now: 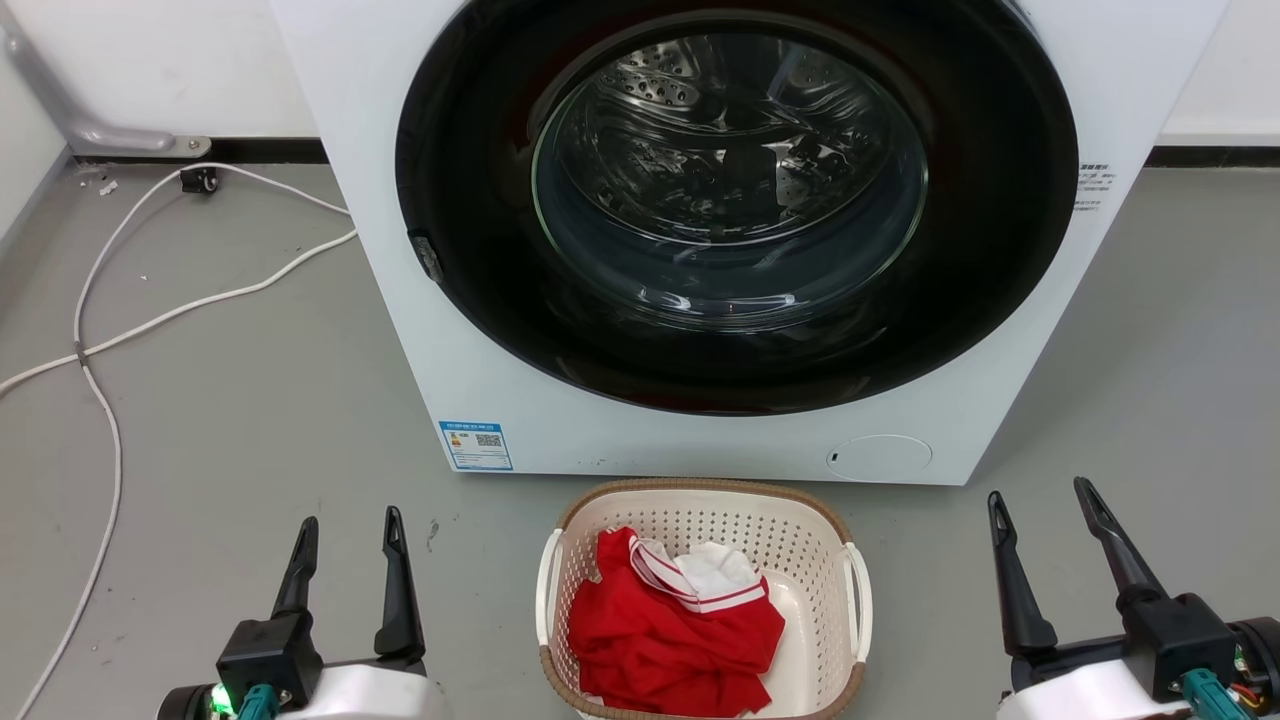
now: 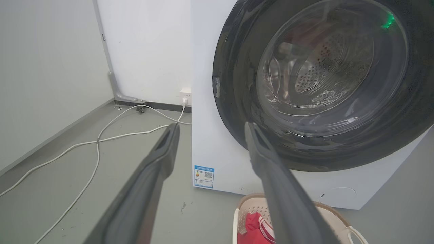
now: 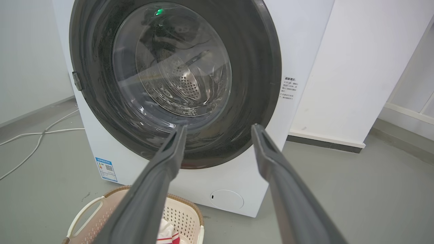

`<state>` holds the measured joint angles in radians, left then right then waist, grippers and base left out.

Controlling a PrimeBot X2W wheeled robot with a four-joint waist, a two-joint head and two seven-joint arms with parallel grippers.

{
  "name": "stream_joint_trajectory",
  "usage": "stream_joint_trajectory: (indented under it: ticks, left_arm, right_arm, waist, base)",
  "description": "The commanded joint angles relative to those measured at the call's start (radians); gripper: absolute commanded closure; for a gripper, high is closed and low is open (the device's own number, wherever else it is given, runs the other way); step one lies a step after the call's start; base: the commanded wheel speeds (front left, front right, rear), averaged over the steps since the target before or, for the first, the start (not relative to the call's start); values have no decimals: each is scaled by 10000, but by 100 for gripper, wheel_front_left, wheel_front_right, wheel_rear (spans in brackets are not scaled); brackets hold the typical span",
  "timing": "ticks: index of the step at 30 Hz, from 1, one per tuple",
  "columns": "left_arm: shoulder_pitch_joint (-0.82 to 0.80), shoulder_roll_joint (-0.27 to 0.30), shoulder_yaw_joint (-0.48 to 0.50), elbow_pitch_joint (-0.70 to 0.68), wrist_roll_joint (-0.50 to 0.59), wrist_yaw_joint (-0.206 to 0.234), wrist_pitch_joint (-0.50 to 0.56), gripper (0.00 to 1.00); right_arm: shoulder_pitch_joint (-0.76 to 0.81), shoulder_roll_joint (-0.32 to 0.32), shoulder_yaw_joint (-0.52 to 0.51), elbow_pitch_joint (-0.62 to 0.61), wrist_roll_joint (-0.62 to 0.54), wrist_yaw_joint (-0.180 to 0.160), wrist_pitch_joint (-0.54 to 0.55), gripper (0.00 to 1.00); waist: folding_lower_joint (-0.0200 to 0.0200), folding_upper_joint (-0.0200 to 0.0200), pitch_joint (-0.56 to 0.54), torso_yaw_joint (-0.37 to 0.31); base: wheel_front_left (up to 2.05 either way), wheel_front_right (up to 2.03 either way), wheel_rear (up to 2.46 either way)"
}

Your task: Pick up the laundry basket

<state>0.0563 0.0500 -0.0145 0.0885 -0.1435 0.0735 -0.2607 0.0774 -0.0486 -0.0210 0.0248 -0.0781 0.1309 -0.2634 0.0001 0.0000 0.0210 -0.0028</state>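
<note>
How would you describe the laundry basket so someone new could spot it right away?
Find the white washing machine. On the floor just before it sits the laundry basket. It is cream perforated plastic with a brown rim and red clothing inside.

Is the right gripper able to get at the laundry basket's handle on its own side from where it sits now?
Probably yes. The right gripper is open and holds nothing, and only bare floor lies between it and the white handle on that side of the laundry basket.
</note>
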Motion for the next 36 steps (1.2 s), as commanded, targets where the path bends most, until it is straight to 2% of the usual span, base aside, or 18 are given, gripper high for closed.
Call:
stream_joint_trajectory:
  ticks: [1, 21, 24, 26, 36]
  left_arm:
    - [112, 5, 32, 26, 38, 4, -62, 0]
    - [-58, 5, 42, 301, 127, -46, -50, 0]
    - [-323, 5, 3, 623, 168, -200, -50, 0]
    - [-841, 5, 14, 1351, 214, -491, -50, 0]
    - [-2819, 13, -62, 4087, 382, -1225, -50, 0]
  right_arm:
    - [100, -30, -5, 21, 34, -3, -21, 0]
    - [-43, -28, -36, 122, 55, -3, -21, 0]
    - [-239, -28, 33, 354, -38, -3, -21, 0]
    - [-654, -25, 199, 1067, -186, -3, -20, 0]
    - [-2619, -24, 495, 4146, -863, -5, -21, 0]
  waist:
    - [-1, 0, 2, -1]
    - [-1, 0, 184, -41]
    - [-1, 0, 361, -42]
    - [-1, 0, 731, -57]
    - [-1, 0, 2019, -99]
  base:
    - [0, 0, 0]
    - [0, 0, 0]
    - [0, 0, 0]
    - [0, 0, 0]
    - [0, 0, 0]
